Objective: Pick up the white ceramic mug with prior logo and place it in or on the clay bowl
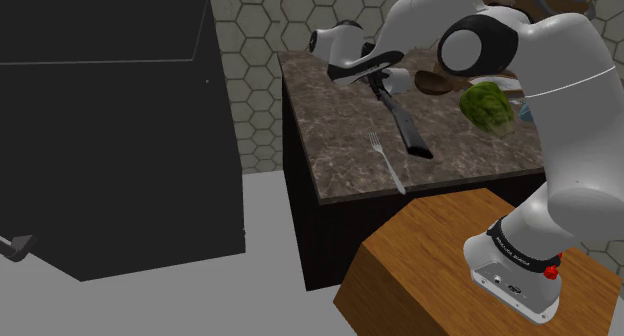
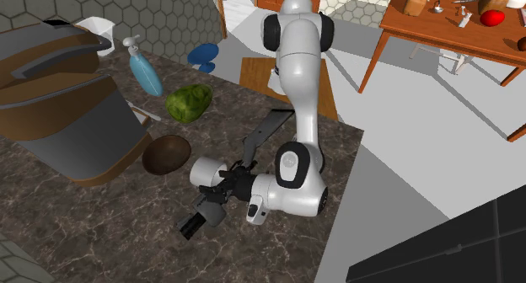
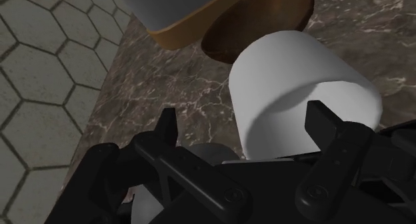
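the black two-finger tool [image 3: 243, 119] is spread, its fingers [image 3: 167, 126] wide apart and low over the dark marbled stone worktop [image 3: 173, 83]. the white cylindrical mug [image 3: 300, 103] has only one side wall in the gap between them, with one finger at its open mouth and the other outside, well clear of it, so nothing is pinched; whether that nearer finger touches it cannot be told. just beyond the mug lies the round brown bowl [image 3: 257, 26], the two almost meeting. a large grey and brown container [image 2: 67, 113] stands next to the bowl, on the side away from the mug.

in the second exterior view the mug and bowl are well in from the worktop's edges. a green leafy lump [image 2: 189, 103] and a pale blue spray bottle [image 2: 145, 71] stand past the bowl. in the shoulder view a silver fork [image 1: 385, 159] lies near the worktop's near edge, and a long black utensil [image 1: 405, 124] lies between the fork and the tool.
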